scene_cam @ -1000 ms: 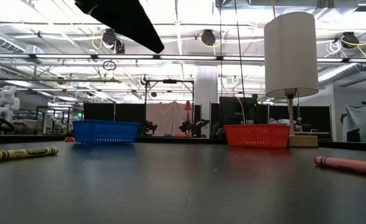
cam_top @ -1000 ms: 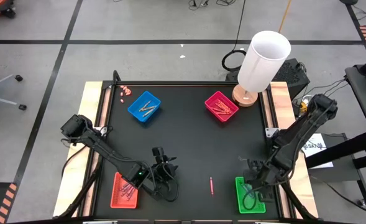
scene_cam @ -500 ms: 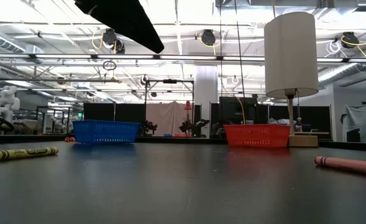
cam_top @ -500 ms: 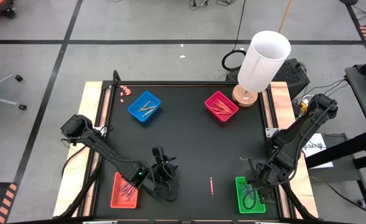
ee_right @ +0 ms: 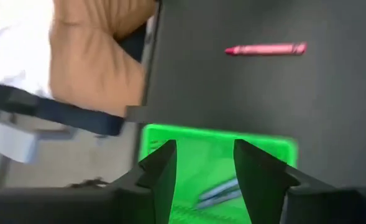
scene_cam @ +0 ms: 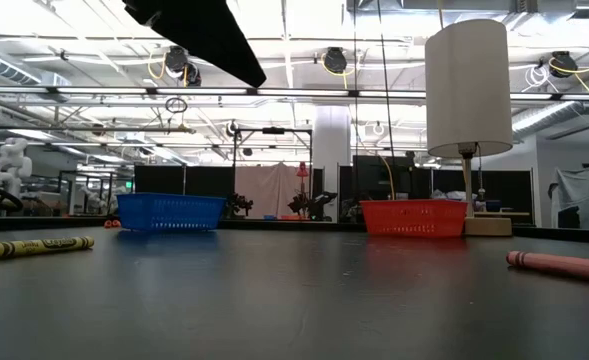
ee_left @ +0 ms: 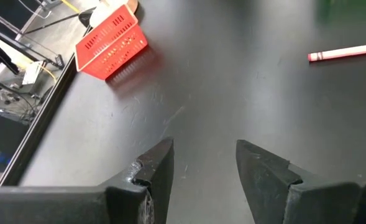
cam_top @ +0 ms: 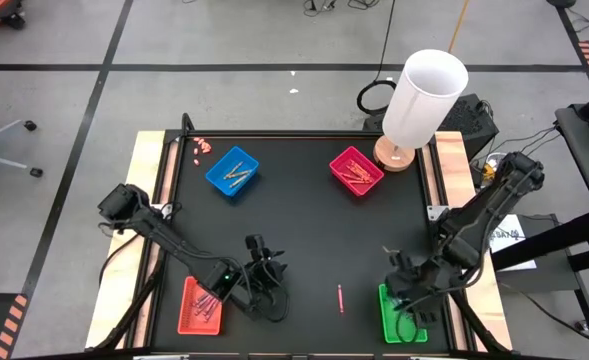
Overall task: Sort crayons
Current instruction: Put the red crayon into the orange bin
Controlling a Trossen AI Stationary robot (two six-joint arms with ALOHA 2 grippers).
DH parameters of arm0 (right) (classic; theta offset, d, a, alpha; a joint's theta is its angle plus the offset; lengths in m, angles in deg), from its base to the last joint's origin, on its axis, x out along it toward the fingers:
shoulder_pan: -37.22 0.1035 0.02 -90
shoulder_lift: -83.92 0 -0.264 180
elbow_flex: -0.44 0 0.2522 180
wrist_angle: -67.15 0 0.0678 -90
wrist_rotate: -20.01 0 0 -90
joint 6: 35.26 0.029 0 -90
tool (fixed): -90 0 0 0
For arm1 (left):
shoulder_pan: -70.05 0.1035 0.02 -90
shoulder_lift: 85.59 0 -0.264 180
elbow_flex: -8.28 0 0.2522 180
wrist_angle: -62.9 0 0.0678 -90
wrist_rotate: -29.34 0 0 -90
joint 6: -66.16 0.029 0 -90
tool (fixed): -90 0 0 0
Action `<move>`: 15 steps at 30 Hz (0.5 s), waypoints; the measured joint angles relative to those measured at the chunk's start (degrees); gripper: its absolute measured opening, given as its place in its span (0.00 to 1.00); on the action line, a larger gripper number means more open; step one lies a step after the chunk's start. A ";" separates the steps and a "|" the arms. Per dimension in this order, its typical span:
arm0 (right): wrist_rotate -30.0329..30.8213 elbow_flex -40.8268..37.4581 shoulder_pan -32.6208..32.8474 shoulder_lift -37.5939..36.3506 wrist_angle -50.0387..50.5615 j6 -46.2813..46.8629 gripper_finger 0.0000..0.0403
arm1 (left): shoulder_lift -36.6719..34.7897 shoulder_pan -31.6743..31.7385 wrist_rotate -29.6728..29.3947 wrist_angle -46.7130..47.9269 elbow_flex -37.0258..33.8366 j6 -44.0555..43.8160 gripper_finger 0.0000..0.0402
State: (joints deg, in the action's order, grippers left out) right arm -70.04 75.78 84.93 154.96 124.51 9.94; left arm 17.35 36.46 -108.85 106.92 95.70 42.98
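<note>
A pink crayon point(cam_top: 340, 298) lies loose on the black table between my two grippers; it also shows in the left wrist view point(ee_left: 347, 52) and the right wrist view point(ee_right: 266, 48). A yellow crayon point(scene_cam: 34, 246) lies flat at the low view's left. My right gripper point(cam_top: 399, 298) hangs open above the green tray point(ee_right: 220, 146), which has a crayon point(ee_right: 223, 193) in it. My left gripper point(cam_top: 264, 252) stands open over bare table beside the red tray point(cam_top: 199, 305), holding nothing. The blue tray point(cam_top: 232, 170) and the magenta tray point(cam_top: 355, 170) hold several crayons each.
A white-shaded lamp point(cam_top: 424, 100) on a wooden base stands at the far right corner, next to the magenta tray. Tiny pink bits point(cam_top: 202, 145) lie at the far left corner. Wooden strips edge the table's left and right sides. The table's middle is bare black surface.
My right gripper has risen from the green tray and drawn slightly toward the table's left, and it has tipped. The left arm and the loose crayons have kept still.
</note>
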 joint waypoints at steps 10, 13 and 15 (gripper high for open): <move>-2.80 0.00 -8.83 11.53 -4.78 -23.51 0.36 | 0.00 1.74 1.29 -0.04 0.00 -0.12 0.43; -2.99 0.00 -10.73 15.42 -8.12 -31.64 0.36 | 0.00 1.74 1.57 -0.04 0.01 -0.39 0.43; -3.00 0.00 -11.75 17.55 -10.54 -36.23 0.36 | 0.00 1.72 1.65 -0.04 0.01 -0.39 0.43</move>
State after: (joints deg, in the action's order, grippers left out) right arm -73.04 75.78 73.18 172.51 113.97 -26.29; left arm 17.35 38.18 -107.20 106.88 95.71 42.58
